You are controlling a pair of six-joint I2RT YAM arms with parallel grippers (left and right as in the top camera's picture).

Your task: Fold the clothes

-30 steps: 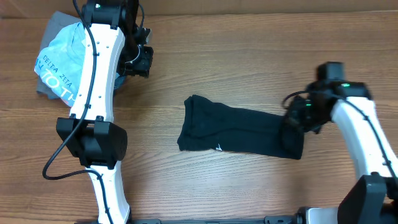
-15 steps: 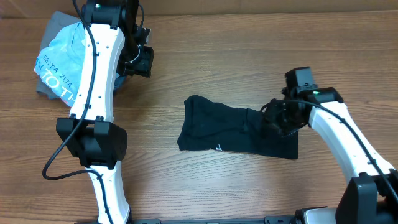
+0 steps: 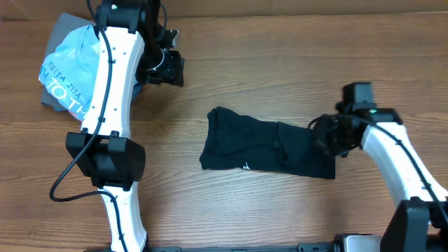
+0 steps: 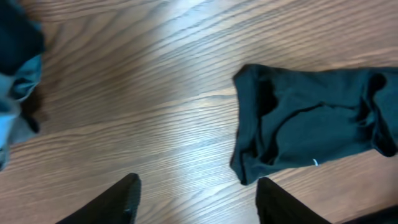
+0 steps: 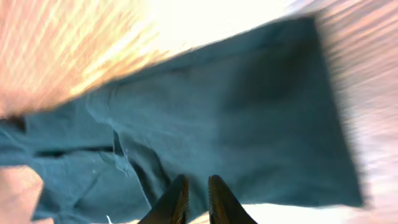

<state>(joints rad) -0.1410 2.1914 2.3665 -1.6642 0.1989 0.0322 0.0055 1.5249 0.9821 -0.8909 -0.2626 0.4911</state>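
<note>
The dark navy T-shirt [image 3: 266, 148] lies as a long folded strip across the table's middle, its small white logo near the front edge. It also shows in the left wrist view [image 4: 311, 124] and fills the right wrist view [image 5: 236, 112]. My right gripper [image 3: 326, 137] hovers over the strip's right end, its fingers [image 5: 198, 186] nearly together with nothing between them. My left gripper [image 3: 168, 66] is at the back left, away from the shirt, with its fingers [image 4: 196, 199] part open and empty above bare wood.
A light blue T-shirt with white lettering [image 3: 66, 70] lies on a grey garment [image 3: 49, 103] at the back left corner, partly under my left arm. Their edge shows in the left wrist view [image 4: 15, 81]. Bare wooden table [image 3: 280, 63] surrounds the strip.
My right gripper moved left over the shirt's right end, then back to the right. The strip's right end now lies shorter and folded over. My left gripper shifted slightly right.
</note>
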